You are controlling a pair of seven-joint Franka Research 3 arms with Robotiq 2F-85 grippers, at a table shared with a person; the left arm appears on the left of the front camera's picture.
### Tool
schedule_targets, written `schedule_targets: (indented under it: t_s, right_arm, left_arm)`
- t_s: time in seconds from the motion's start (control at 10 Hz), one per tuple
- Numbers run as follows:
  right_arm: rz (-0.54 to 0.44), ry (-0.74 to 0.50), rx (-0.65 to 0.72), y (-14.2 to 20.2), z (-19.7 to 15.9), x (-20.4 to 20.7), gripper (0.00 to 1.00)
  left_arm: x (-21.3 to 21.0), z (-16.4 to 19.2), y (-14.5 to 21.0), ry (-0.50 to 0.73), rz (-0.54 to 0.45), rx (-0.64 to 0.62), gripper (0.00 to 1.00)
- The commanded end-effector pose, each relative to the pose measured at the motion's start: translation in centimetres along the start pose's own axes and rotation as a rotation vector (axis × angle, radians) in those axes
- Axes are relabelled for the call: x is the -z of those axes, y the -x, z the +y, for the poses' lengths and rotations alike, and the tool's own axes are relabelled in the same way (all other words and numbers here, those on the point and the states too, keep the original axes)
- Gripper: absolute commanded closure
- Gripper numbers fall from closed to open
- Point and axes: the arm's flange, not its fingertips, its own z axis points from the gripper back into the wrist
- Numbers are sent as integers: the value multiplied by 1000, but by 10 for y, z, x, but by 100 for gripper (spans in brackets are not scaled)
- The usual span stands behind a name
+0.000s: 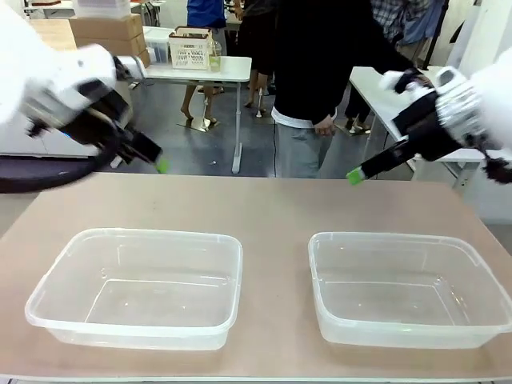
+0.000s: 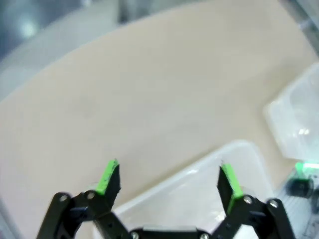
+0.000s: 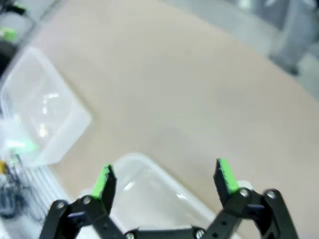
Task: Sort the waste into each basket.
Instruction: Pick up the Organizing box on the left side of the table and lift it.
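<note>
A pale brown desk [image 1: 272, 204] runs across the front view, with white tables [image 1: 200, 70] and stacked cardboard boxes [image 1: 108, 34] in the room beyond. A person [image 1: 320, 72] in a black top stands at the far edge.

Two clear tubs sit side by side on the near part of the desk, well apart from each other. The left tub [image 1: 152, 234] is before the left arm and the right tub [image 1: 384, 235] before the right arm. Both stand upright, and their bare floors show light glare.

The left hand [image 1: 160, 164] hangs in the air above the far left of the desk, behind its tub. In the left wrist view the left hand [image 2: 169, 174] has its green-padded fingers [image 2: 107, 177] spread wide with nothing between them, and the left tub [image 2: 239, 154] lies beneath.

The right hand [image 1: 356, 176] hangs above the far right of the desk. Its own wrist view shows the right hand [image 3: 167, 174] equally wide and gripping nothing, over a corner of the right tub [image 3: 149, 191], with the left tub [image 3: 45, 114] farther off.
</note>
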Motion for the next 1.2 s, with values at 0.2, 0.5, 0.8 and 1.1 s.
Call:
schedule_targets:
  t_s: [0.2,0.5,0.8,1.1]
  right_arm:
    - [-486,-749,853,99,-123,-110,0]
    - [-279,-521,390,110,-110,-124,0]
    - [-279,-521,390,110,-110,-124,0]
    - [-279,-521,390,110,-110,-124,0]
  left_arm:
    - [-119,82,98,536,-581,-582,0]
    - [-152,103,63,449,-396,-386,0]
    - [-152,103,63,449,-396,-386,0]
    - [-152,103,63,449,-396,-386,0]
